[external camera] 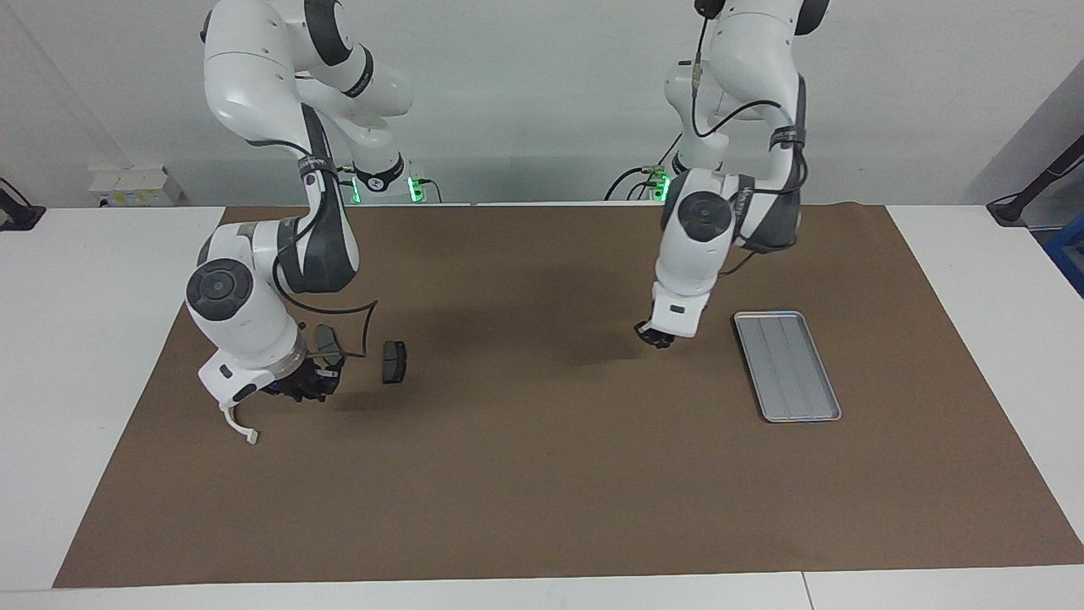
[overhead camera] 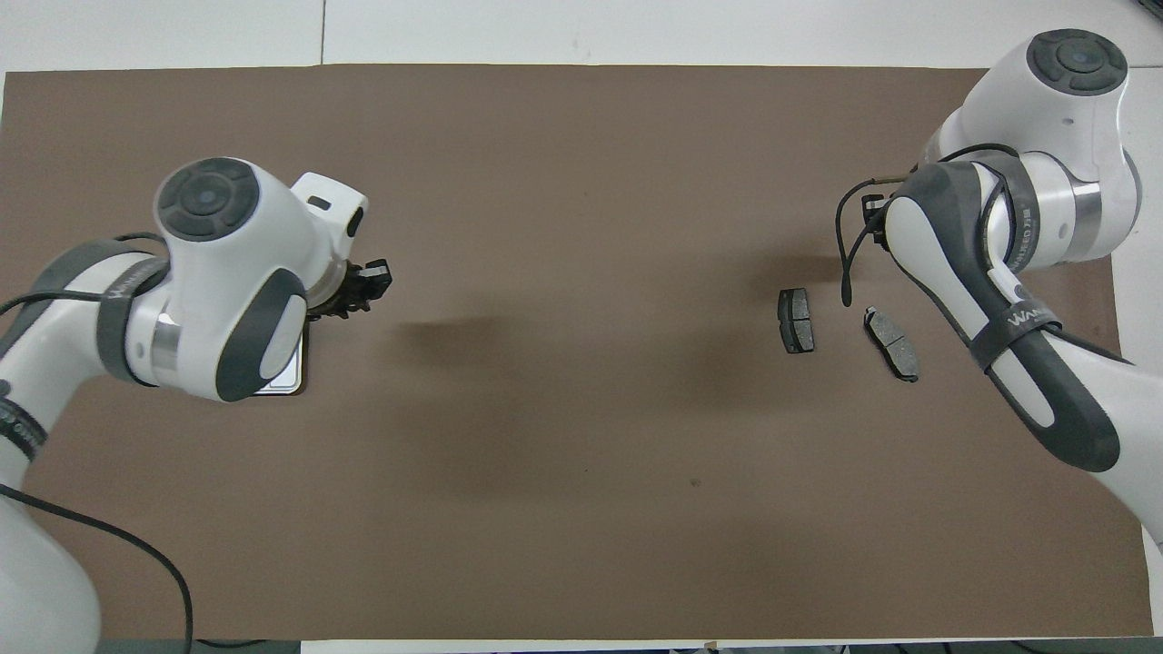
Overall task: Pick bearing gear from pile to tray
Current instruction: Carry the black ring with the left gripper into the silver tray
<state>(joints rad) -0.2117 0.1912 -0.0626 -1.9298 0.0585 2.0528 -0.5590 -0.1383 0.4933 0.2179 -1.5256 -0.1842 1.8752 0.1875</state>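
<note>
White table [external camera: 102, 280], brown mat [external camera: 525, 474], seemingly plain pale wall [external camera: 525, 93].

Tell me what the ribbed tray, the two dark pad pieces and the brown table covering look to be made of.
Shallow silver-grey rectangular tray: likely metal, a dull brushed sheen with pressed lengthwise ribs and a raised rim.
Two dark grey pad-shaped pieces: matte, rigid-looking; the material is unclear, perhaps a composite.
Brown table covering: matte, no glare, like felt or paper.
</note>
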